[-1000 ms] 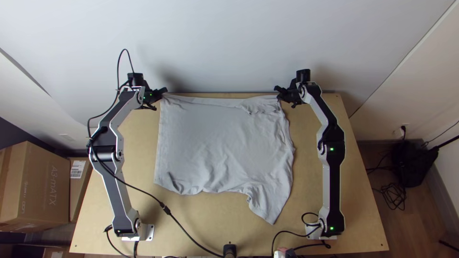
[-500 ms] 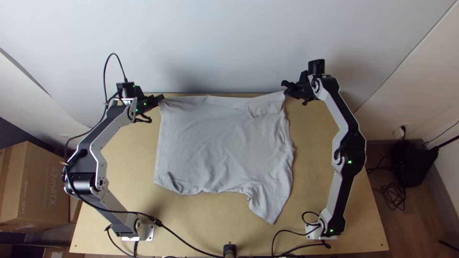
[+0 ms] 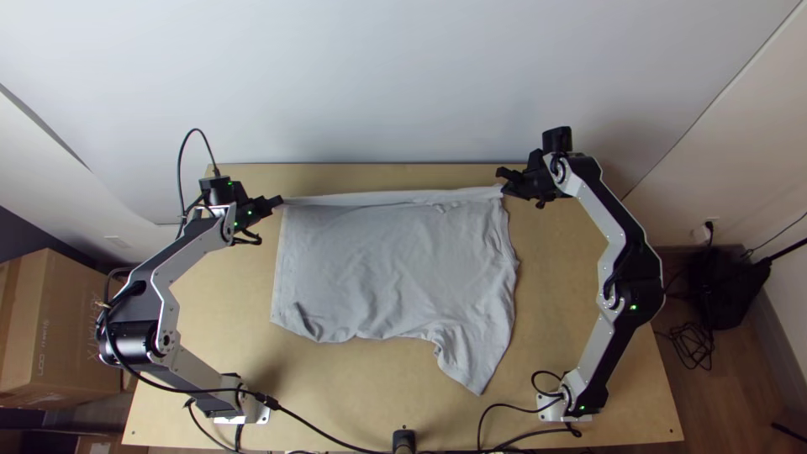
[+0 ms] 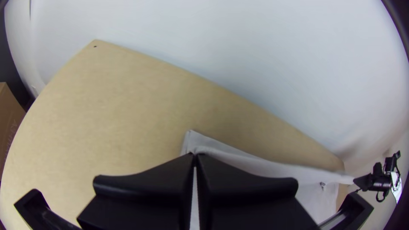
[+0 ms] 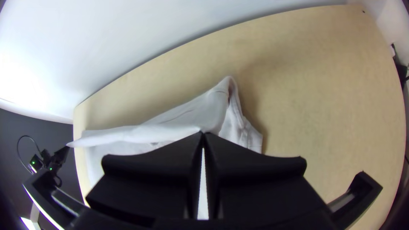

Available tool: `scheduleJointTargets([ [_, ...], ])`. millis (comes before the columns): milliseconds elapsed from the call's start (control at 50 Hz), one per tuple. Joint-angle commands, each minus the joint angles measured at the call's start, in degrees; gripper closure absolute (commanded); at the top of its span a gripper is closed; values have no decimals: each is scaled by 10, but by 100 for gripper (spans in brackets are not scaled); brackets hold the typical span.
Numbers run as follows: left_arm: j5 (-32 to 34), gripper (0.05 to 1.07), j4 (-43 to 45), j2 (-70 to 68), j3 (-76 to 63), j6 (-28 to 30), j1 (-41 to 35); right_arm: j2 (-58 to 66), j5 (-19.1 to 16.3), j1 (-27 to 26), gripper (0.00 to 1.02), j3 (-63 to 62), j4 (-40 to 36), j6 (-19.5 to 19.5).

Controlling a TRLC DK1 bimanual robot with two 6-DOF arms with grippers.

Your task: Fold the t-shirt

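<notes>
Pale wall [image 3: 403,84] rises at 12 o'clock, behind 1 light wooden table [image 3: 336,391]; 1 large cardboard box [image 3: 71,328] sits at 9 o'clock, w/ loose black cords [image 3: 691,345] on the floor [image 3: 664,403] past 3 o'clock.

Vs. 0.5 s ago, both grippers have shifted toward 6 o'clock, taking the far edge of the t-shirt [image 3: 387,269] along. More bare wood now shows btwn that edge & the wall, and the edge has pulled into a straighter, narrower band. The 6 o'clock hem and the point sticking out at 5 o'clock haven't changed.

Count: 1 t-shirt, 2 arms, 2 grippers. The t-shirt is mid-table, spread w/ wrinkles, its 12 o'clock band stretched taut btwn the grippers & lifted off the wood. Left arm [image 3: 189,252] stands at approx. 8 o'clock, right arm [image 3: 618,227] at 4, each bent outward.

Left gripper [image 3: 280,202], at 10 o'clock: jaws pressed together, pinching the t-shirt's far edge near its corner. Right gripper [image 3: 503,188], btwn 1 and 2 o'clock: jaws likewise closed up, nipping the same edge near its other end.
</notes>
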Motion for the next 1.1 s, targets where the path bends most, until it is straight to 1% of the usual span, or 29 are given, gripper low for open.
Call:
scheduleJointTargets([
  [0, 3, 105, 21, -15, -30, 13, 24, -37, 4, 3, 100, -39, 12, -8],
  [140, 3, 105, 29, -19, -49, 30, 37, -61, 4, 7, 100, -86, 28, -8],
  [320, 3, 105, 31, -24, -73, 31, 37, -83, 4, 11, 100, -155, 66, -7],
  [440, 3, 105, 62, -35, -103, 27, 29, -94, 5, 12, 99, -198, 98, -4],
  [460, 3, 105, 65, -35, -107, 27, 28, -96, 7, 11, 94, -204, 101, -3],
  [480, 3, 105, 66, -35, -111, 29, 25, -97, 10, 11, 86, -209, 101, -3],
  [500, 3, 104, 69, -37, -114, 30, 23, -98, 13, 11, 73, -213, 101, -3],
  [520, 3, 102, 71, -40, -118, 30, 22, -98, 16, 10, 61, -218, 101, -3],
  [540, 3, 95, 71, -43, -121, 29, 21, -99, 22, 9, 43, -222, 102, -3],
  [580, 3, 71, 71, -53, -129, 28, 16, -101, 32, 8, 16, -230, 102, -3],
  [600, 3, 57, 69, -58, -133, 27, 15, -105, 34, 7, 10, -235, 102, -3],
  [620, 3, 44, 65, -62, -134, 27, 14, -109, 35, 5, 7, -239, 102, -3],
  [640, 3, 34, 59, -66, -133, 27, 13, -113, 37, 3, 6, -242, 102, -3],
  [660, 3, 24, 47, -71, -131, 27, 11, -118, 38, 1, 5, -247, 102, -3],
  [700, 3, 16, 30, -82, -126, 27, 9, -130, 39, -3, 4, -253, 101, -2],
  [760, 3, 13, 22, -103, -126, 26, 9, -161, 39, -10, 4, -268, 100, 7],
  [840, 3, 12, -1, -137, -120, 25, 15, -201, 38, -13, 4, -288, 83, 28],
  [900, 5, 12, -18, -165, -117, 25, 20, -232, 38, -11, 4, -301, 47, 39],
  [960, 25, 12, -41, -189, -111, 25, 27, -265, 37, -5, 4, -322, 12, 63],
  [1020, 40, 12, -84, -211, -97, 26, 33, -296, 31, 7, 4, -338, -23, 73],
  [1080, 42, 12, -106, -243, -94, 28, 34, -324, 13, 12, 4, -350, -73, 94],
])
